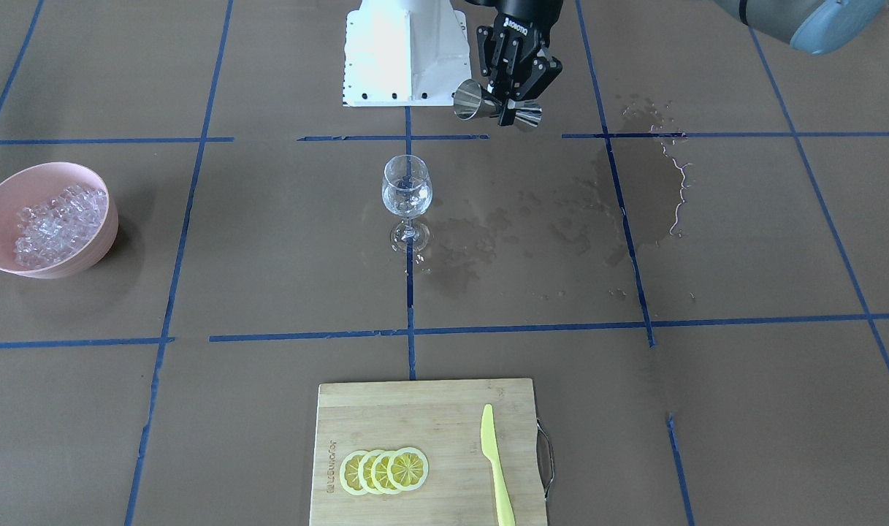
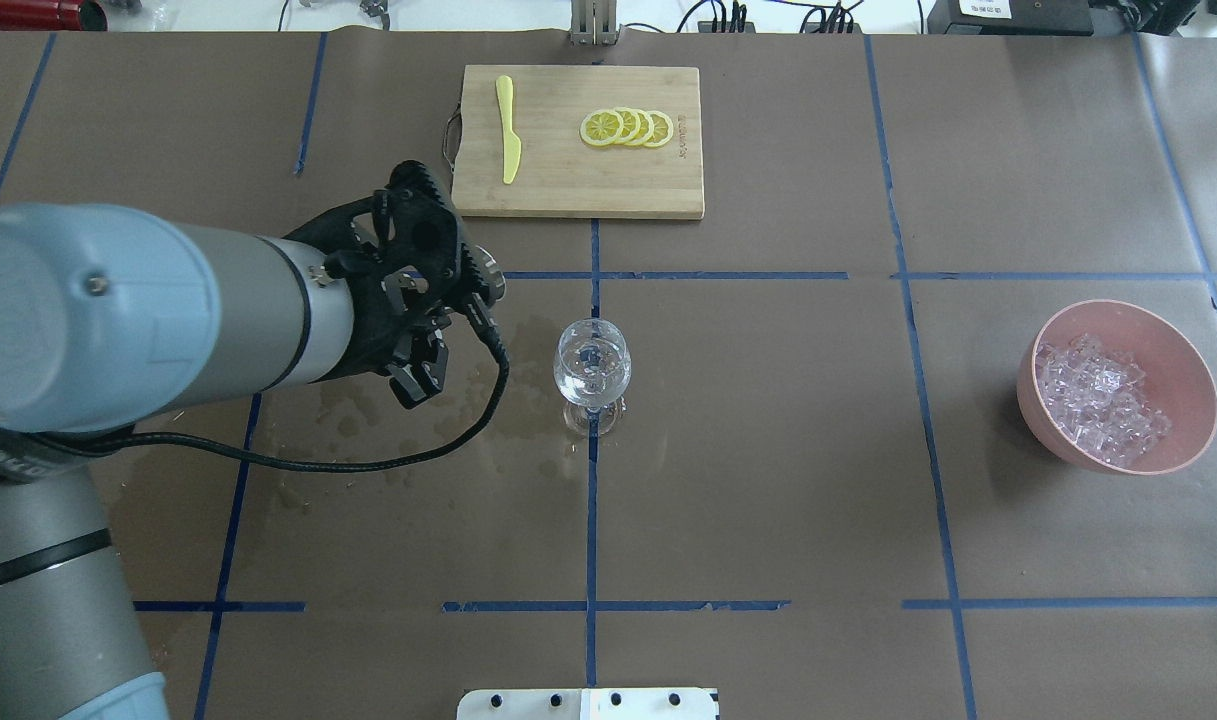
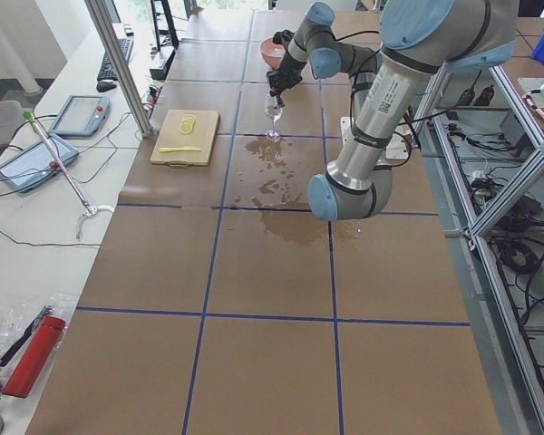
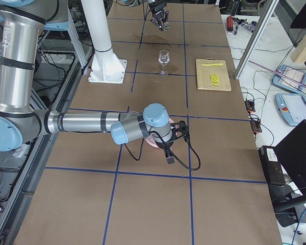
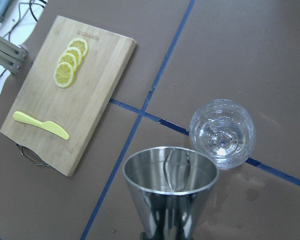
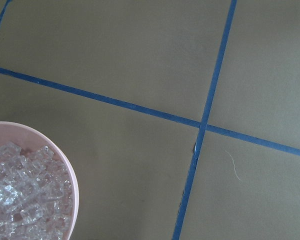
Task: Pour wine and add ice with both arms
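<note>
Exterior front-facing: left gripper (image 1: 510,111) grips one jigger (image 1: 473,100); one glass (image 1: 406,191), one bowl (image 1: 20,190), four lemon slices (image 1: 384,471).

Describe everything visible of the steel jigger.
The jigger is shiny steel: two cones joined at a narrow waist, one larger. The left gripper clamps the waist, holding it in the air, tipped on its side, larger mouth toward the glass but beside it, not over it. The wrist view shows bare steel inside, no liquid visible. Nothing else touches it.
</note>
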`<control>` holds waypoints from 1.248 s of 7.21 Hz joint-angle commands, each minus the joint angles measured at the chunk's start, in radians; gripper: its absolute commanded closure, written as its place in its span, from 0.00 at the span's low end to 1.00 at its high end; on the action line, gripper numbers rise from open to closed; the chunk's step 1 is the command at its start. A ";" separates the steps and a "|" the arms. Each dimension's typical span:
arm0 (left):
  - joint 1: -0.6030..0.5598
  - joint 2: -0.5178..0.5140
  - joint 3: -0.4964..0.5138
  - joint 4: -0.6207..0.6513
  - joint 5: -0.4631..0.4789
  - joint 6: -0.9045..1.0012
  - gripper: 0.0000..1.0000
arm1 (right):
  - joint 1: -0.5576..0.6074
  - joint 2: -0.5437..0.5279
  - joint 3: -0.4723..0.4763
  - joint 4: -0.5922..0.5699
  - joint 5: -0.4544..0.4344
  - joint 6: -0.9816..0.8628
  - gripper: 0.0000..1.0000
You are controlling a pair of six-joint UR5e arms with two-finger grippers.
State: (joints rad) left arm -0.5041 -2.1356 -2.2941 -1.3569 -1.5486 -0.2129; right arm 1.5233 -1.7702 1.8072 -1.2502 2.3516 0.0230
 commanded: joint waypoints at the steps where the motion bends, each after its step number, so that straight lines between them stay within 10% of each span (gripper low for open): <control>1: -0.019 0.104 -0.039 -0.131 0.002 -0.204 1.00 | 0.000 0.000 0.001 0.002 0.000 0.000 0.00; 7: -0.002 0.561 -0.001 -0.782 0.421 -0.569 1.00 | 0.000 -0.002 0.007 0.002 0.002 0.000 0.00; 9: 0.010 0.683 0.243 -1.245 0.551 -0.620 1.00 | 0.000 -0.002 0.009 0.002 0.000 0.000 0.00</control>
State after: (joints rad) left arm -0.5004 -1.5195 -2.1896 -2.3384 -1.0699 -0.8124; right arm 1.5233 -1.7717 1.8146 -1.2487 2.3519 0.0230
